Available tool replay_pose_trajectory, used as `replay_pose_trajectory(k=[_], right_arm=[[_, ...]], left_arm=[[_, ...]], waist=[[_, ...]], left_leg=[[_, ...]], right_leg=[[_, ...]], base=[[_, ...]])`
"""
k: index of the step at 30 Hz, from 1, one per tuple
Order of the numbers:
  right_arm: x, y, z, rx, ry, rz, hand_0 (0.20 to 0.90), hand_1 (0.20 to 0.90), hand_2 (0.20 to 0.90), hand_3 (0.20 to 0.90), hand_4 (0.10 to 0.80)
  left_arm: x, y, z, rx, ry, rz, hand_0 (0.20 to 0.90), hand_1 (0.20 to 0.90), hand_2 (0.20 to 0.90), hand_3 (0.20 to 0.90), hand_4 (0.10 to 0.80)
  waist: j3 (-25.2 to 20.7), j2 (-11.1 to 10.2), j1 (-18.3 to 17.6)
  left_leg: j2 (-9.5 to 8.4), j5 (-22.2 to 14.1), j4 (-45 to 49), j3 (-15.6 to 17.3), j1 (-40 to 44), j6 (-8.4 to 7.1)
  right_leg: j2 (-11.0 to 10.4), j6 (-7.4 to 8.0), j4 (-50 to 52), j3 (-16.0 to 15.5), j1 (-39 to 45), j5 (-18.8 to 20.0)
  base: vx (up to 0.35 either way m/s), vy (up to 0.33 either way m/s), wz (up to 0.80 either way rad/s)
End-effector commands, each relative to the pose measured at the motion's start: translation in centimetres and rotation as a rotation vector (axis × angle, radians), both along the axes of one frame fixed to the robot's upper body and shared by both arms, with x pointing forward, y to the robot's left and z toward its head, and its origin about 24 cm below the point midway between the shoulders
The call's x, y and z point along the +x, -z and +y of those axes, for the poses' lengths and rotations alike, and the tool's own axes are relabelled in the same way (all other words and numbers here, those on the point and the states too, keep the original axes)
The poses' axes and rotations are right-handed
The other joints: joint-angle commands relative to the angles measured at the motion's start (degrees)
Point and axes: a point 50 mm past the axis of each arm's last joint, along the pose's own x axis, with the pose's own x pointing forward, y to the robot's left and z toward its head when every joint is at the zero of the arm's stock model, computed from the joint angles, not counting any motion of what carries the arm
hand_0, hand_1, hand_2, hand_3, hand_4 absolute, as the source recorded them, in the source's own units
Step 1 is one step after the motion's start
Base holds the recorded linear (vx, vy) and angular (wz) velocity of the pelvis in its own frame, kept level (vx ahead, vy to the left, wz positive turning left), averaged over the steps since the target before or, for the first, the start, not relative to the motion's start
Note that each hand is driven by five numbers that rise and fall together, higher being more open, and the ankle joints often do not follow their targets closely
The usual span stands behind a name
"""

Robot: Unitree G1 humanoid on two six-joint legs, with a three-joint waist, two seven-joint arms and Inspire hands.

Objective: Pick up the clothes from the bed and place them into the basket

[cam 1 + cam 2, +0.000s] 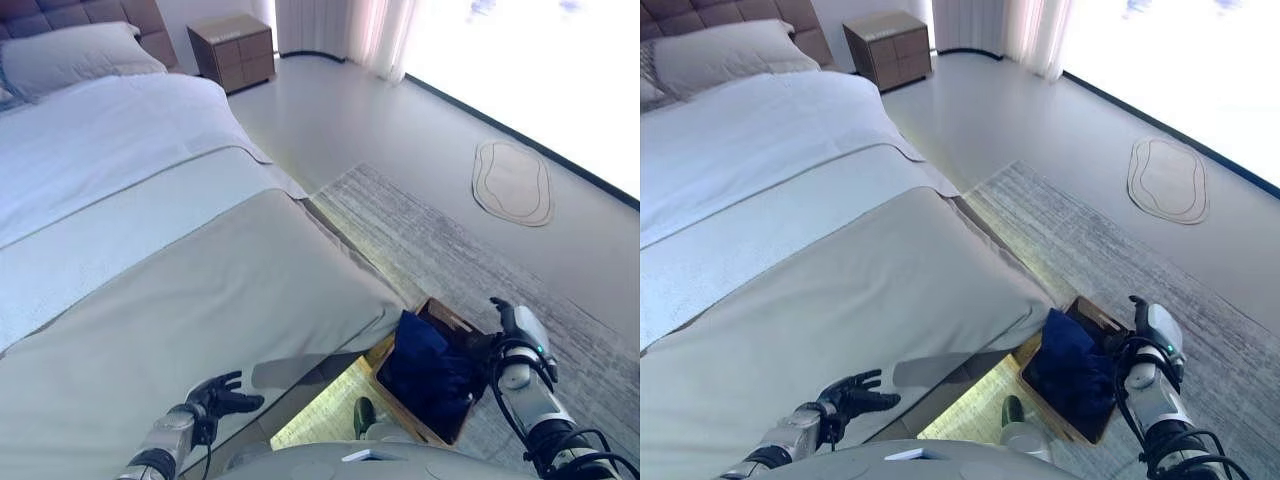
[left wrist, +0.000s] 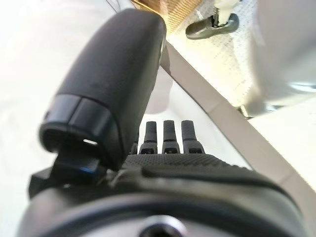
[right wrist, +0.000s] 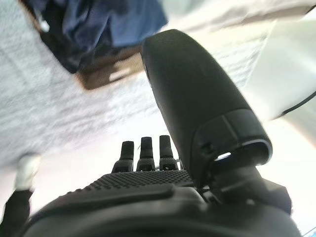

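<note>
A dark blue garment lies bunched in the brown basket, which stands on the rug beside the bed's near corner. My right hand hovers at the basket's right side, just past the cloth. Its wrist view shows straight fingers holding nothing, with the blue garment and basket beyond them. My left hand is open over the near edge of the grey bedspread, fingers straight and empty. No other clothes show on the bed.
The bed has a white sheet and a pillow at its head. A wooden nightstand stands beyond it. A grey rug covers the floor, with an oval mat and curtains farther off.
</note>
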Motion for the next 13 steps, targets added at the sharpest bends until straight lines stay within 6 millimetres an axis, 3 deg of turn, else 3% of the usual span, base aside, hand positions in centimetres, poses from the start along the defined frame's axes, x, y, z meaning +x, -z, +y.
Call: replay_pose_trajectory(k=[1,6,13], right_arm=[[1.3,-0.2,0.7,0.1,-0.018,-0.032,0.9,0.9,0.9,0.9,0.8],[-2.8,5.1,4.1,0.481,0.075,0.197,0.9,0.9,0.9,0.9,0.8],[-6.4,7.6,6.0,0.64,0.084,0.373,0.9,0.9,0.9,0.9,0.8]], left_arm=[[0.6,0.1,-0.4,-0.001,0.036,-0.01,0.9,0.9,0.9,0.9,0.8],[-0.2,0.6,-0.9,-0.005,0.076,0.037,0.9,0.9,0.9,0.9,0.8],[-0.3,0.7,-0.9,-0.004,0.1,0.054,0.9,0.9,0.9,0.9,0.8]], waist=[[-0.8,0.7,1.0],[-1.6,0.9,2.5],[-2.1,1.4,3.5]], left_leg=[[-2.56,-5.6,0.5,2.1,1.3,2.29],[-3.17,-5.9,0.5,0.7,2.3,3.08],[-3.8,-5.8,0.5,-1.0,2.5,3.62]], right_leg=[[2.7,-1.24,1.5,-2.6,3.7,-4.9],[2.5,-1.48,2.5,-3.4,5.2,-6.0],[2.4,-1.56,2.9,-4.0,6.0,-6.4]], base=[[0.026,0.066,0.04],[0.046,0.041,0.09],[0.012,0.007,0.14]])
